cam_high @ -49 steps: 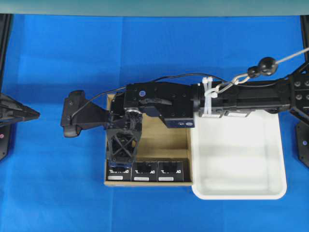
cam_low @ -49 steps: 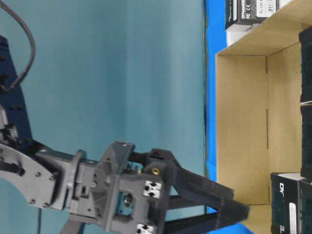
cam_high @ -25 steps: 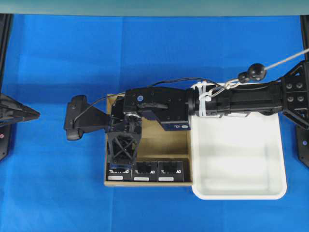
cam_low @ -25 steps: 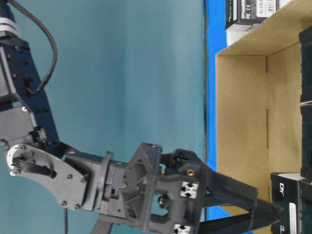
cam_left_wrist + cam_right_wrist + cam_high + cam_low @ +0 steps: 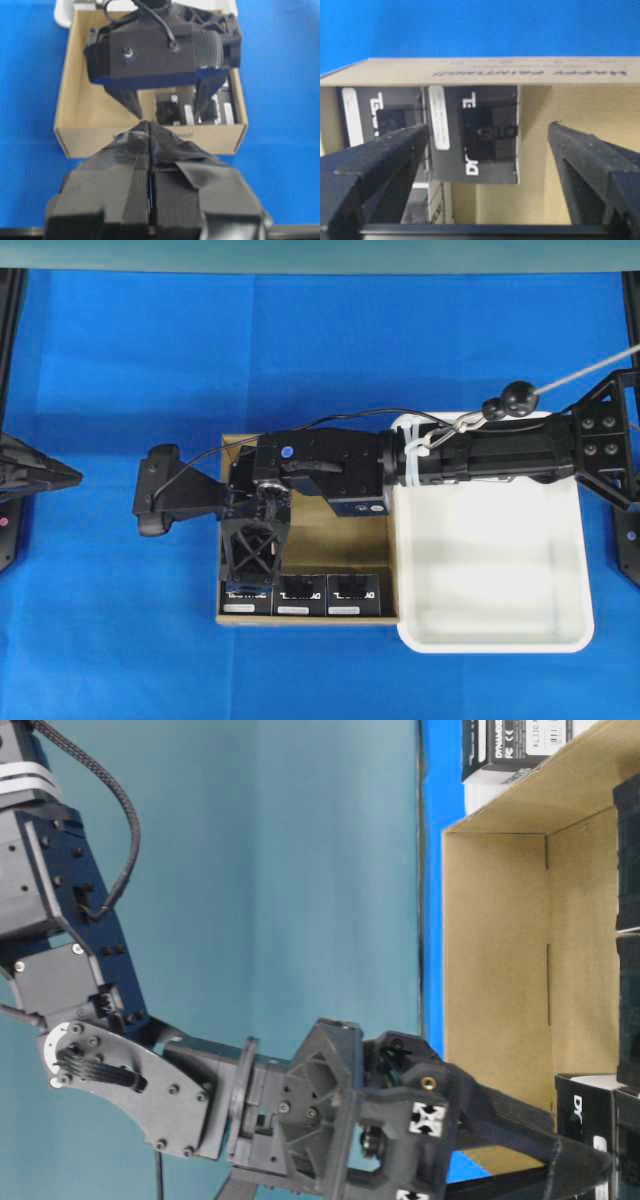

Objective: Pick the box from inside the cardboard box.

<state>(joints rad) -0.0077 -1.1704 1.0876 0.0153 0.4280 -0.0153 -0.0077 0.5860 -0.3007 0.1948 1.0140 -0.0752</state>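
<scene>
The cardboard box (image 5: 340, 545) sits mid-table with three black boxes in a row along its front wall. My right gripper (image 5: 248, 578) reaches across from the right and hangs open over the leftmost box (image 5: 245, 602). In the right wrist view that box (image 5: 475, 135) stands between and just beyond the two spread fingers (image 5: 385, 155), not touched by either. A second box (image 5: 375, 120) is partly hidden behind the left finger. My left gripper (image 5: 70, 476) rests shut at the table's left edge, holding nothing; in the left wrist view it (image 5: 150, 124) points at the cardboard box (image 5: 80, 135).
A white plastic tray (image 5: 500, 630) touches the cardboard box's right wall, and the right arm passes over its back part. Two more black boxes (image 5: 300, 595) (image 5: 350, 595) stand right of the leftmost one. Blue cloth covers the table all around.
The right arm has shifted toward the front and lowered its open gripper into the cardboard box, closer to the leftmost black box. The left arm has not moved.
</scene>
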